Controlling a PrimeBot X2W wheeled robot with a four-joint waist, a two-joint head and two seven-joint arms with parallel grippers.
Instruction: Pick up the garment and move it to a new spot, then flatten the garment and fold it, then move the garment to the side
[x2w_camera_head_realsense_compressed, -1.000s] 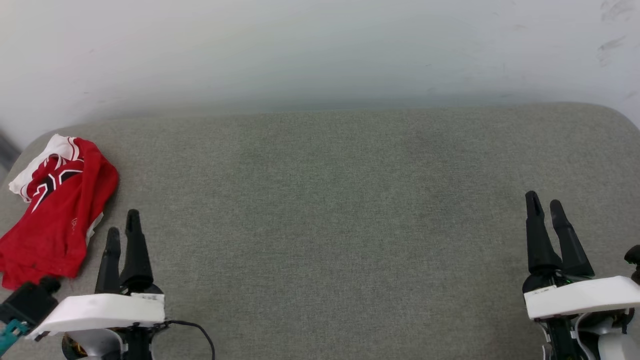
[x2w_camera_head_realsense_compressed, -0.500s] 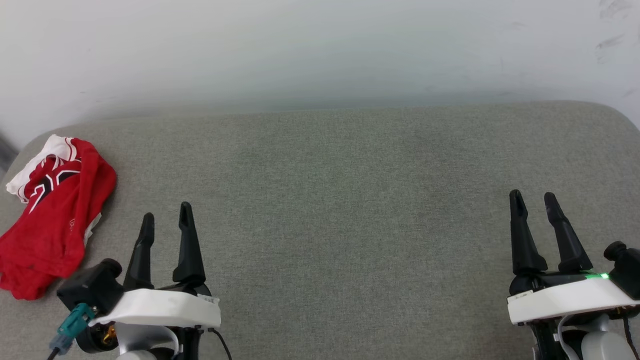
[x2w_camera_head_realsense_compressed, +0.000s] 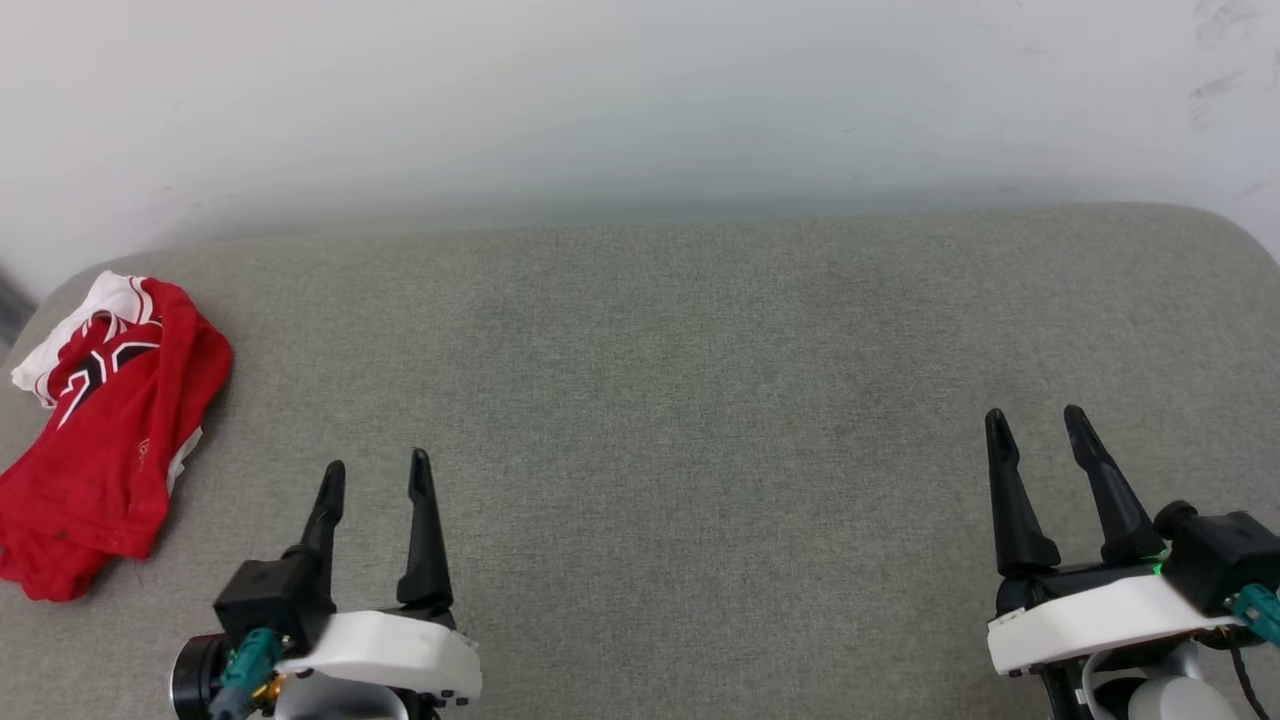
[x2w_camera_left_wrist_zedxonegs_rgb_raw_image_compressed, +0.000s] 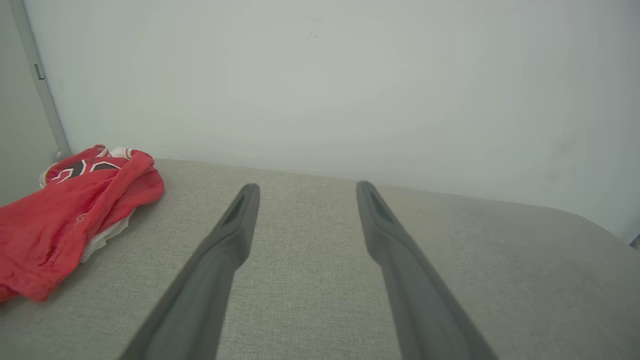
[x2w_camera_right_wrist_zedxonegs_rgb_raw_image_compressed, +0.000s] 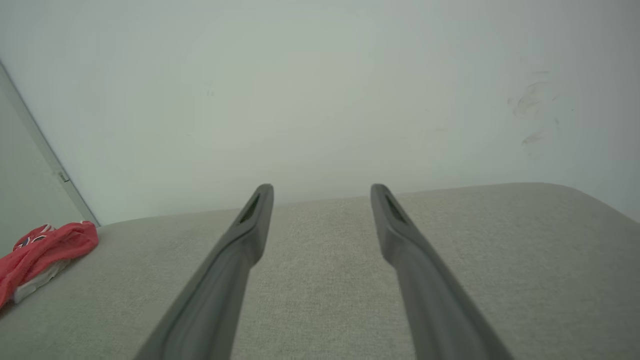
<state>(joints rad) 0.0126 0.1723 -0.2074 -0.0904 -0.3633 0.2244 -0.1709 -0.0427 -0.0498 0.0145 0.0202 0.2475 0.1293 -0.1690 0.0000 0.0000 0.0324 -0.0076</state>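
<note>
One crumpled red garment (x2w_camera_head_realsense_compressed: 105, 440) lies at the left edge of the grey fabric-covered surface (x2w_camera_head_realsense_compressed: 660, 400), well apart from both of your grippers and touched by neither. Your left gripper (x2w_camera_head_realsense_compressed: 377, 462) hovers at the near edge, to the right of the heap and level with its near end. Its two dark fingers are spread moderately and hold nothing, and a stretch of grey cloth lies between them and the red fabric. Your right gripper (x2w_camera_head_realsense_compressed: 1035, 413) sits at the lower right, almost the full width of the surface away from the garment, fingers likewise parted and empty. A pale wall (x2w_camera_head_realsense_compressed: 640, 100) rises behind the surface, with dark scuff marks (x2w_camera_head_realsense_compressed: 1215, 90) at its upper right. In the left wrist view a pale vertical strip (x2w_camera_left_wrist_zedxonegs_rgb_raw_image_compressed: 40, 85) stands just behind the garment's far end. The garment's long axis runs from the far left corner toward you, slanting slightly leftward in the head view. White fabric with striped trim and the black, white-edged print lie face up at the far end, plain red cloth is bunched at the near end, and a sliver of white peeks from under the right edge.
</note>
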